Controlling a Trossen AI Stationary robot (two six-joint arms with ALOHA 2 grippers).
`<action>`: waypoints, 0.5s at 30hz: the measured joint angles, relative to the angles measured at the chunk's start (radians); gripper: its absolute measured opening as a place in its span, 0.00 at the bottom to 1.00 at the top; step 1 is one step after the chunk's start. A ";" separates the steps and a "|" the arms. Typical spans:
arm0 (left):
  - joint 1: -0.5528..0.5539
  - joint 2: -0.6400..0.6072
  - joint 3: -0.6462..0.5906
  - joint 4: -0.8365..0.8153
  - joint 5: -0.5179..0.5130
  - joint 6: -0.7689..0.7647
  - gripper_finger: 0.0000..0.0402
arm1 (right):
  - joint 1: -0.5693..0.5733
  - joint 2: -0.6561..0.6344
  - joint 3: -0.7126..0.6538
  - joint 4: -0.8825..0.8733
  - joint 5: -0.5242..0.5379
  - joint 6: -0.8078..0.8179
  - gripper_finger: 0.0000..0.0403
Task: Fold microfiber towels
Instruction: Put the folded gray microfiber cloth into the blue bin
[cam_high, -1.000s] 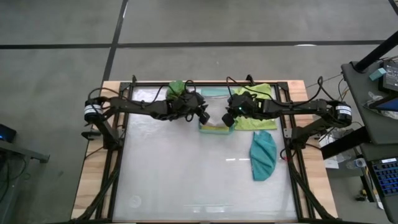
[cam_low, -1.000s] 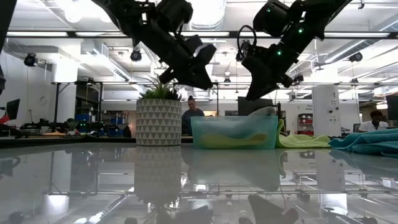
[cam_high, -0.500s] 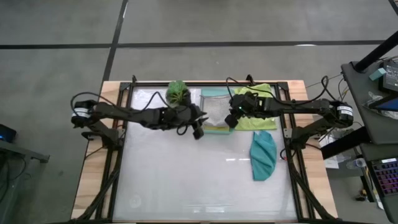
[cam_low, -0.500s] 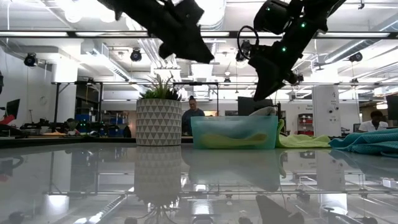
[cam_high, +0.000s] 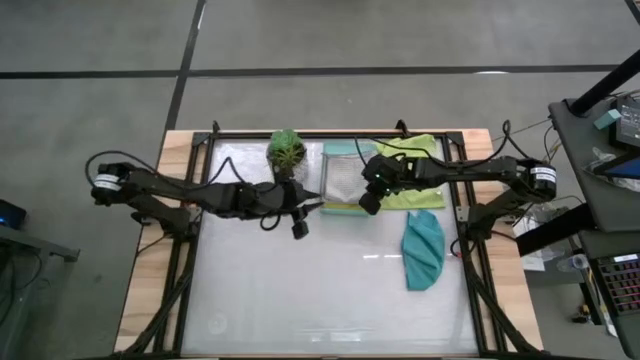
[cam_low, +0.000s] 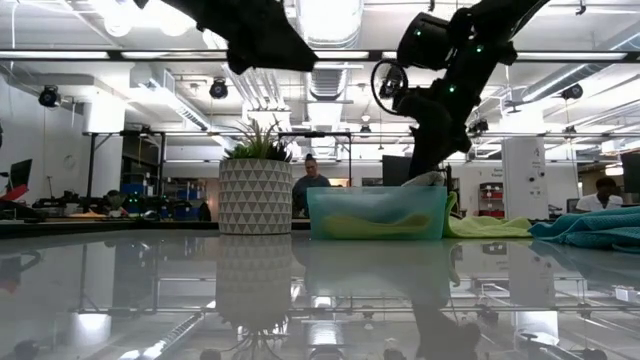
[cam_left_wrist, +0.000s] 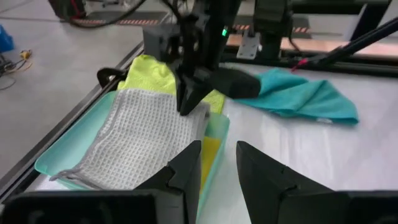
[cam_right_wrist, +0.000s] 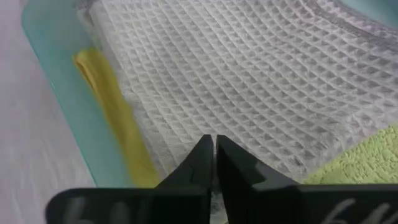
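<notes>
Colour rundown: the pale grey towel (cam_left_wrist: 146, 140) is showing a white-grey waffle grid, sitting in the mint-green tray (cam_left_wrist: 65, 163) over the yellow towel (cam_right_wrist: 115, 121), which is peeking out as a bright strip. The lime green towel (cam_high: 418, 172) is glowing yellow-green near the table's far edge, and the teal towel (cam_high: 423, 250) is looking deep blue-green. The plant (cam_low: 257, 150) is wearing a white pot with a grey triangle pattern. Both grippers, left gripper (cam_left_wrist: 216, 163) and right gripper (cam_right_wrist: 213, 160), are looking matte black.
</notes>
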 joint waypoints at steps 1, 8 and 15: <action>-0.003 -0.014 -0.010 0.004 0.000 -0.011 0.22 | 0.000 0.009 0.001 0.001 0.000 0.000 0.03; -0.007 -0.078 -0.078 0.013 -0.014 -0.053 0.22 | 0.000 0.095 0.006 0.032 -0.010 -0.003 0.02; -0.011 -0.074 -0.090 0.029 -0.015 -0.058 0.22 | 0.000 0.111 0.026 0.028 -0.010 -0.011 0.02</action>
